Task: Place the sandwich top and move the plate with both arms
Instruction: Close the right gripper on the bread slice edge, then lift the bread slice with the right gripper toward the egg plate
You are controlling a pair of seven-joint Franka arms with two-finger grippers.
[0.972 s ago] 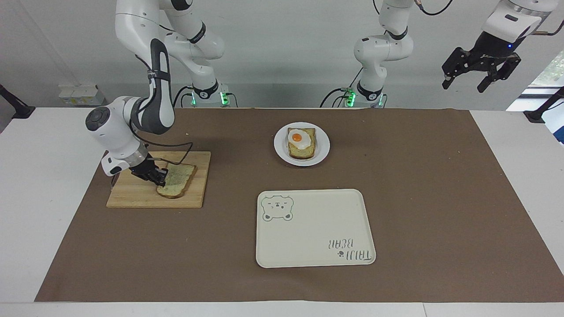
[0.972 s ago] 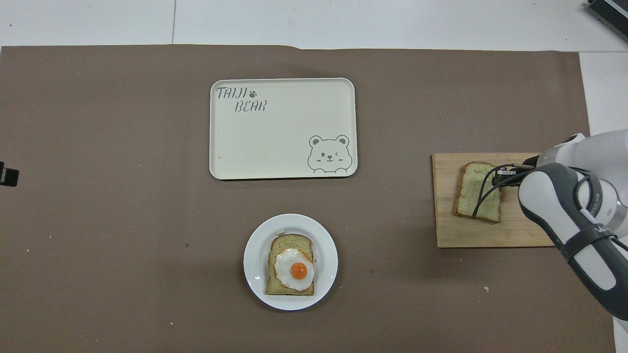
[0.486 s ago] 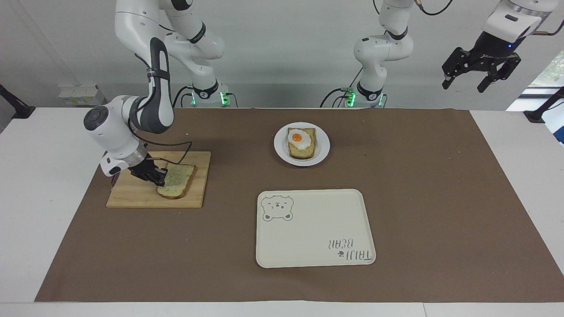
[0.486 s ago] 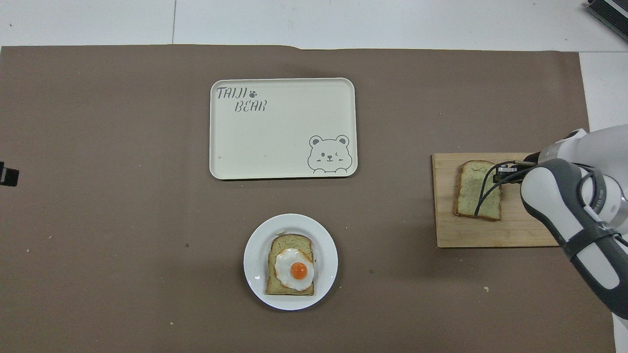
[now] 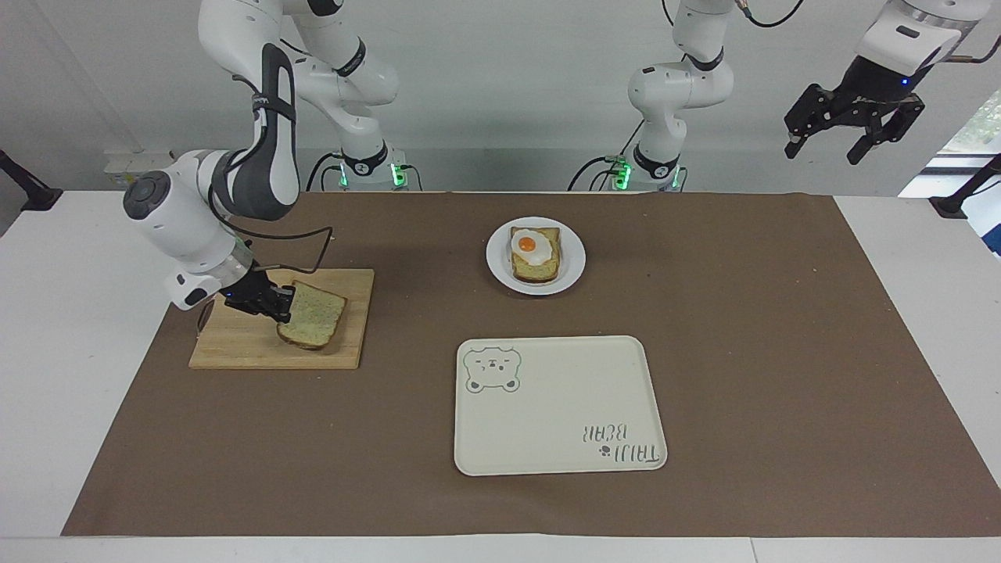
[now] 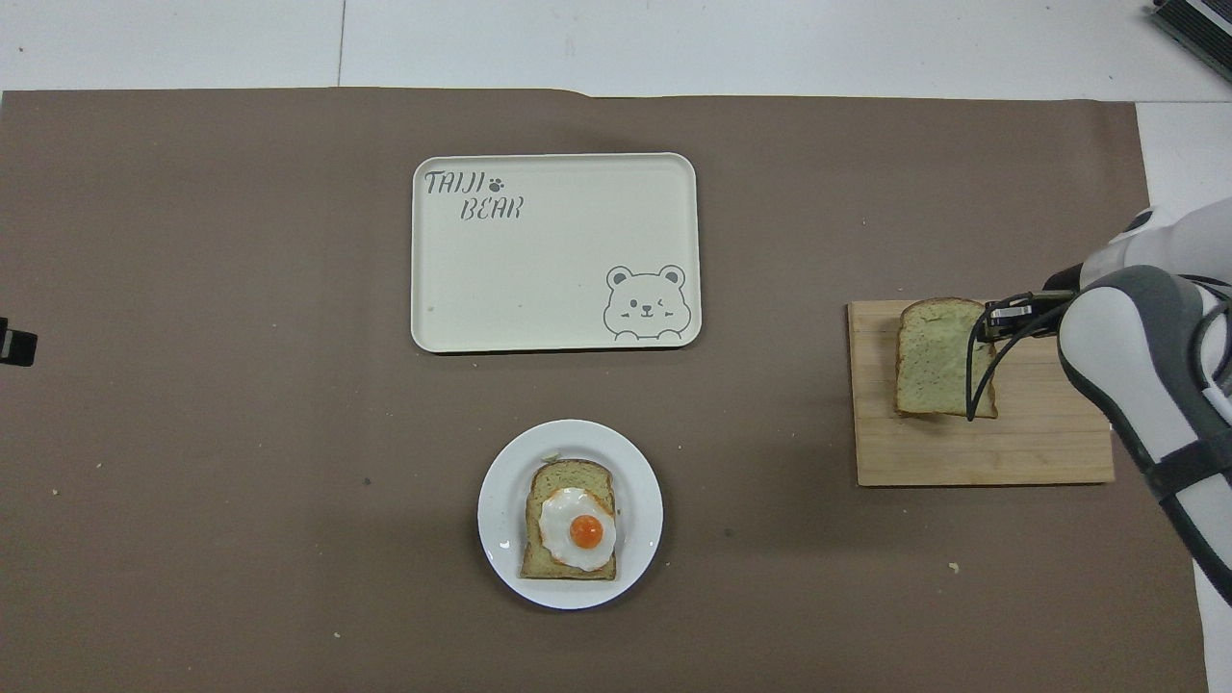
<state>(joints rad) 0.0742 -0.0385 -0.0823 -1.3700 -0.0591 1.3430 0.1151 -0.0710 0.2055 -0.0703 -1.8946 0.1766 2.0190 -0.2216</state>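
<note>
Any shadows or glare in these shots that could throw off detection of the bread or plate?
Facing view: even light, and the lifted bread slice in the right hand casts a soft shadow on the cutting board. Overhead view: the plate throws a faint shadow on the brown paper; no glare on the tray.

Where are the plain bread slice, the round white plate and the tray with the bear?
bread slice [image 5: 314,314]: facing view, middle of its crumb.
plate [image 6: 500,515]: overhead view, bare rim beside the egg toast.
bear tray [image 5: 563,407]: facing view, bare middle.
</note>
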